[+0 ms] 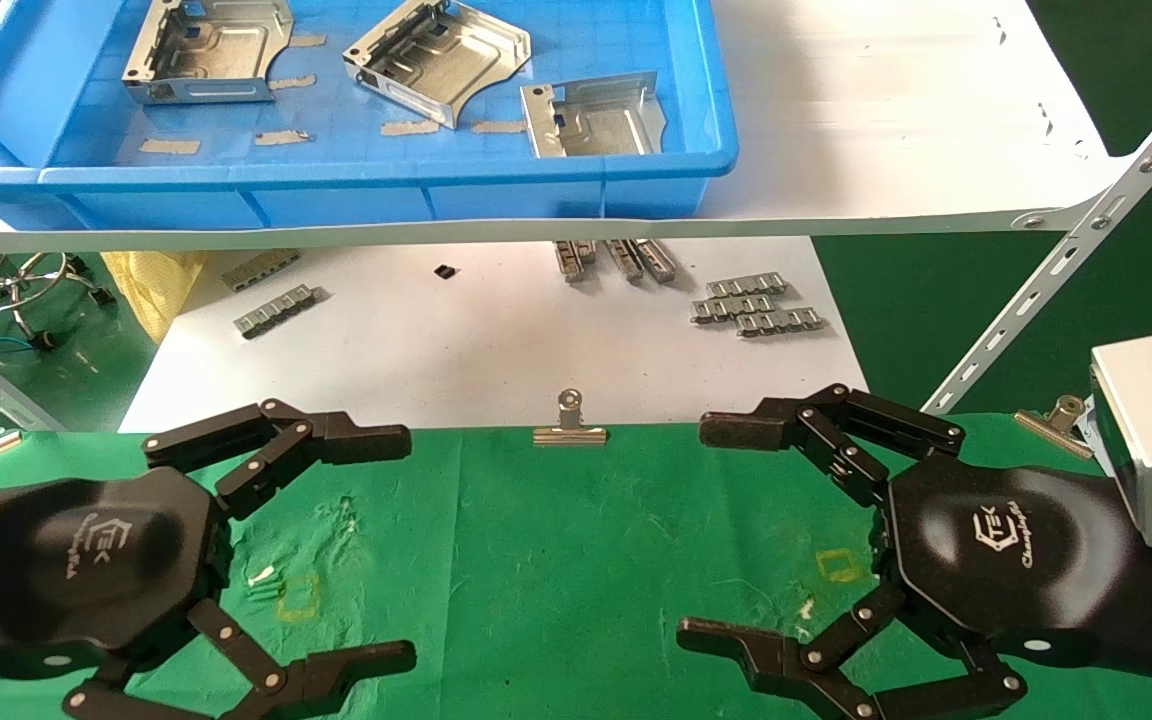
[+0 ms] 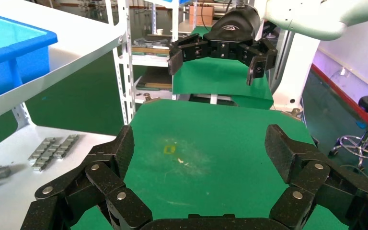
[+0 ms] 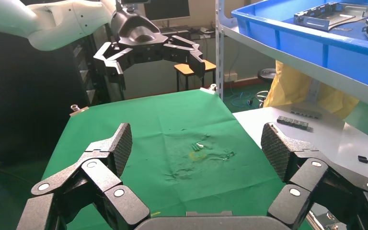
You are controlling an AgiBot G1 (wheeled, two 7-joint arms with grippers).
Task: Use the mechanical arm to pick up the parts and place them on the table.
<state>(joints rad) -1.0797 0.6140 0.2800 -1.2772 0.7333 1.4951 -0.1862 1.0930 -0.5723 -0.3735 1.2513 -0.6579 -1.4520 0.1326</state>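
Green wrinkled cloth covered the bench (image 1: 576, 520), clipped at its far edge by a silver binder clip (image 1: 570, 420), presumably to keep it flat for set-downs. Beyond that clip, on the white shelf board (image 1: 886, 120), a blue plastic tray (image 1: 336, 180) held three shiny silver stamped-metal brackets (image 1: 433, 58), none yet picked. Either side of the clip, the left gripper (image 1: 406, 545) and right gripper (image 1: 696, 530) hovered with fingers spread and empty, likely poised to reach.

From the left wrist, its black fingers (image 2: 110, 165) gaped over bare cloth.

From the right wrist, its fingers (image 3: 287, 158) stood likewise apart, brackets in the tray above.
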